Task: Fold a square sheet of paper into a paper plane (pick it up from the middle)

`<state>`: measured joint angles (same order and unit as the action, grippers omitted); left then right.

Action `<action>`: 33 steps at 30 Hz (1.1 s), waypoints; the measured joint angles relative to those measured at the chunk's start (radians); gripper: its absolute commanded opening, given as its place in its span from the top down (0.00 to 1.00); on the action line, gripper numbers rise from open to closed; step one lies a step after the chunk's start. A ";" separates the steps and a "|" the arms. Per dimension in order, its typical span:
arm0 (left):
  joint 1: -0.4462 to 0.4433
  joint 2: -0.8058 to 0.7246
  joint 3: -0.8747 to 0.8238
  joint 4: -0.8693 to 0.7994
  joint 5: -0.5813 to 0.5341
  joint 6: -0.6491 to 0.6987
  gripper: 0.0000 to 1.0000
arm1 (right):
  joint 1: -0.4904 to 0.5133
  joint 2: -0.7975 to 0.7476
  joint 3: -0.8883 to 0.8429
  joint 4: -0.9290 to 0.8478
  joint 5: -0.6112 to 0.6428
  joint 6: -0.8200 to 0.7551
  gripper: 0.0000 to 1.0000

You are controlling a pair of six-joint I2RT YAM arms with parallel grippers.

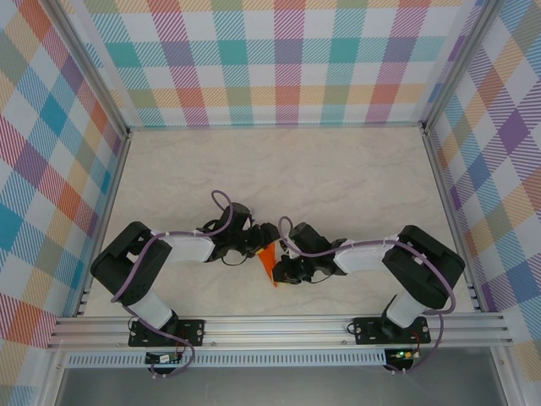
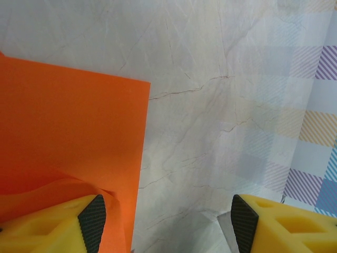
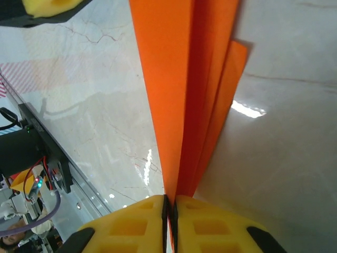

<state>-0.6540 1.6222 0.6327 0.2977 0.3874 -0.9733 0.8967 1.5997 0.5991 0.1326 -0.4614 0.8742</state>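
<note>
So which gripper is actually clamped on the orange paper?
The right gripper: its jaws are shut on the folded orange paper. The left gripper stands open, with the paper only beside one finger.

The orange paper (image 3: 176,79) looks matt and smooth, the marble-look table (image 3: 284,158) glossy, the right fingers (image 3: 137,226) yellow plastic.

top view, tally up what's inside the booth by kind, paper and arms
orange paper sheet: 1
robot arms: 2, left arm and right arm
total: 3
</note>
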 measured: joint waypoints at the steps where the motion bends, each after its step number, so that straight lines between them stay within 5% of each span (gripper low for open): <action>1: 0.000 0.000 0.000 0.000 0.000 0.000 0.33 | 0.000 0.000 0.000 0.000 -0.002 -0.001 0.90; 7: 0.000 0.000 0.000 -0.001 0.000 -0.003 0.33 | -0.003 0.050 0.002 0.010 -0.021 -0.020 0.90; 15: 0.000 -0.001 -0.001 0.001 -0.008 -0.030 0.33 | 0.002 -0.016 0.013 -0.084 0.024 -0.037 0.69; 19: -0.003 -0.010 -0.021 0.026 -0.028 -0.064 0.34 | 0.004 -0.158 0.014 -0.221 0.144 -0.017 0.77; 24: -0.008 -0.029 -0.048 0.054 -0.063 -0.115 0.34 | 0.004 -0.254 0.002 -0.155 0.216 0.103 0.99; 33: -0.074 -0.088 -0.103 0.068 -0.200 -0.248 0.34 | 0.051 -0.111 0.026 -0.012 0.299 0.327 1.00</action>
<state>-0.7284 1.5345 0.5301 0.3656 0.1879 -1.2217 0.9482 1.4891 0.6247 0.1204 -0.1619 1.2015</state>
